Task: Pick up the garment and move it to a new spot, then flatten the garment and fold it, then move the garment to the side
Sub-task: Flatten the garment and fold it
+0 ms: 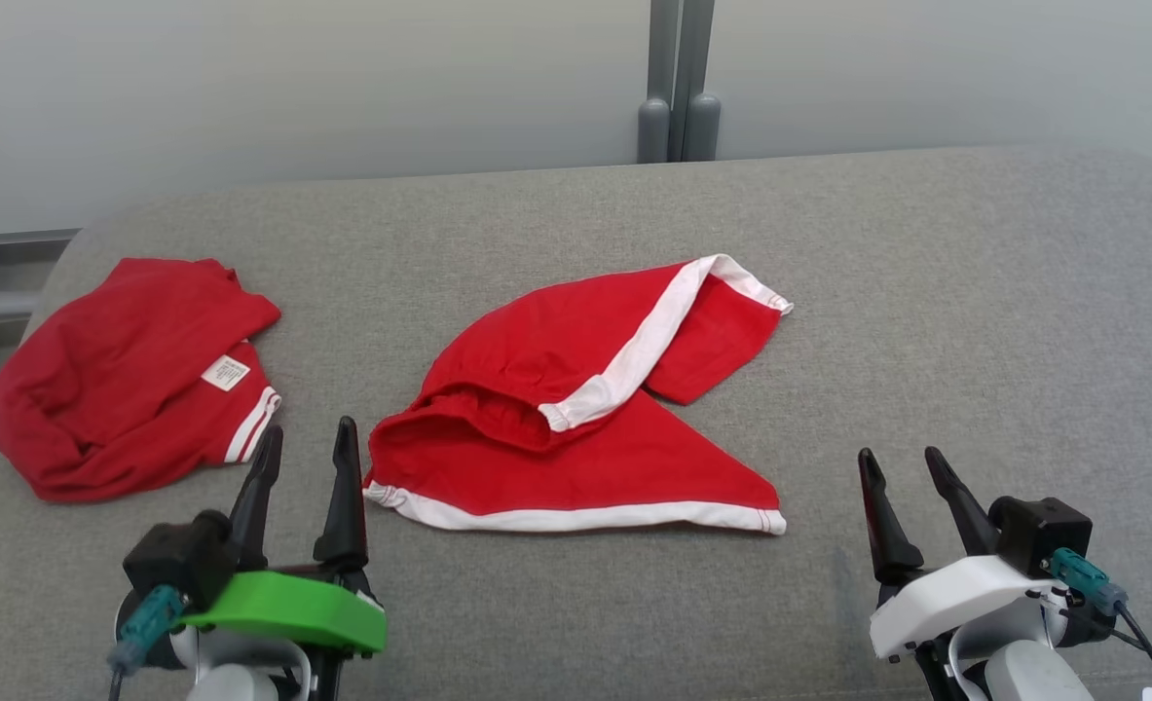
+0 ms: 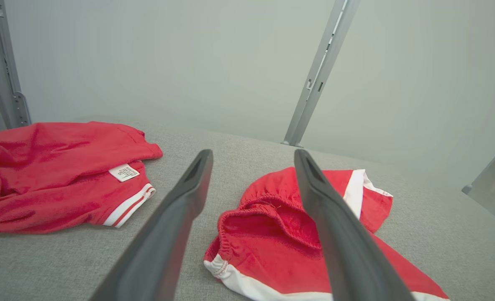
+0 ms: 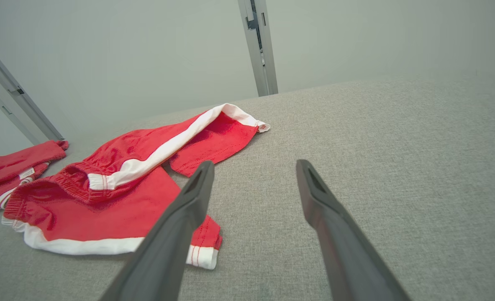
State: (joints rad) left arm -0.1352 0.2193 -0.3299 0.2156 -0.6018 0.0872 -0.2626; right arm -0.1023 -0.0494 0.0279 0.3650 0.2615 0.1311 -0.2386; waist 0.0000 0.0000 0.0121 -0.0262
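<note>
At centre of the grey padded surface (image 1: 926, 292) lies the red garment (image 1: 576, 419), crumpled, white trim showing. Left gripper (image 1: 310, 425): jaws spread, holding nothing, just left of the garment's near-left corner. Right gripper (image 1: 898, 453): jaws spread, empty, to its right. A second red garment (image 1: 128, 380) lies at left.

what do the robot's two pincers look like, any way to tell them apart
The left pincer sits on a bright green mount; the right pincer sits on a white mount. Both have two long, dark, tapering fingers. Beside each is a black box with a teal plug. A black cable leaves the right plug.
</note>
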